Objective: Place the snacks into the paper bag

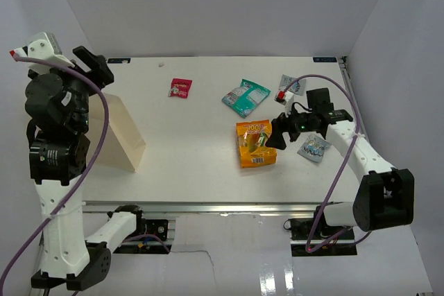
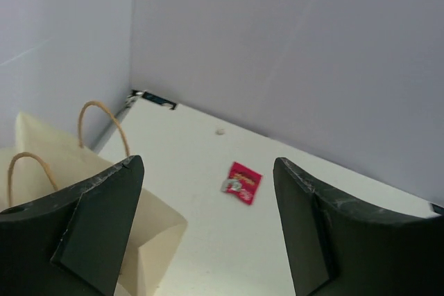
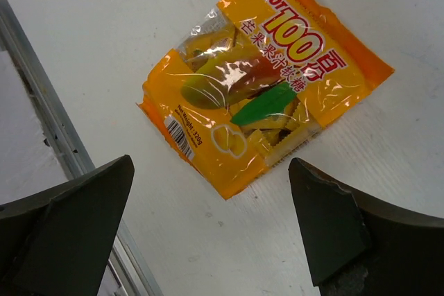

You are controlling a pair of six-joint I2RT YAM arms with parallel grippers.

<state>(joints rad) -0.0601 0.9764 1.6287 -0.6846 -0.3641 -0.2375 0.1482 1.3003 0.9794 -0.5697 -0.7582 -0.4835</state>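
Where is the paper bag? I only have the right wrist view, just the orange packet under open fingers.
Observer: The paper bag sits at the left side of the table, well away from the orange packet.
Operator: Is the left gripper holding it?
Observer: No, the left gripper is open and empty, raised beside the bag.
Operator: Other snacks near me?
Observer: A silver-blue packet lies right of the orange one, beyond the right gripper.
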